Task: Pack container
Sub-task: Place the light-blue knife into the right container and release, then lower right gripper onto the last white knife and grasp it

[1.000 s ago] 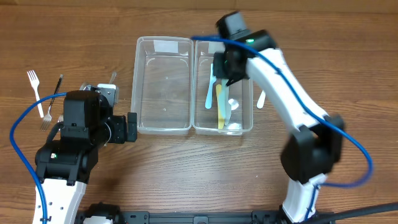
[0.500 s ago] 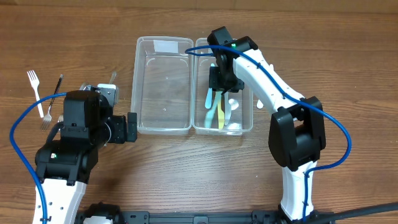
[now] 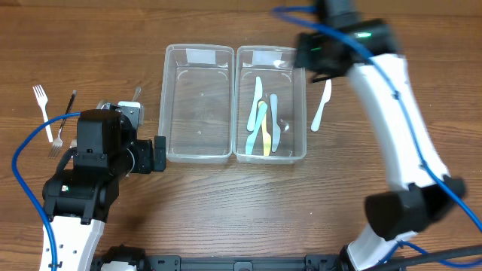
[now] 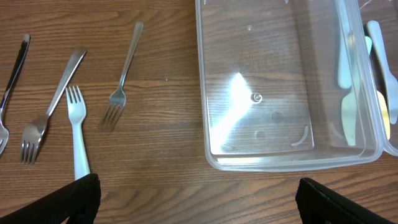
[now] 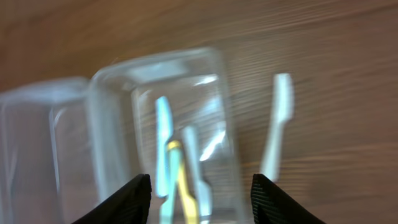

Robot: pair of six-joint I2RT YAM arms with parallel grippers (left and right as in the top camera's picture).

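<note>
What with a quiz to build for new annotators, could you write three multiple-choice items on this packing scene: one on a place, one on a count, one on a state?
1. Where does the white knife lie?
A. inside a tub
B. on the table, beside a tub
C. propped on a tub rim

2. How many clear tubs are there?
A. one
B. two
C. three

3. What state is the left tub in?
A. empty
B. packed to the rim
C. shut under a lid

Answers:
1 B: it rests on bare wood just outside the right tub.
2 B: the two stand side by side.
3 A: only its clear floor shows, and the forks lie outside it.
</note>
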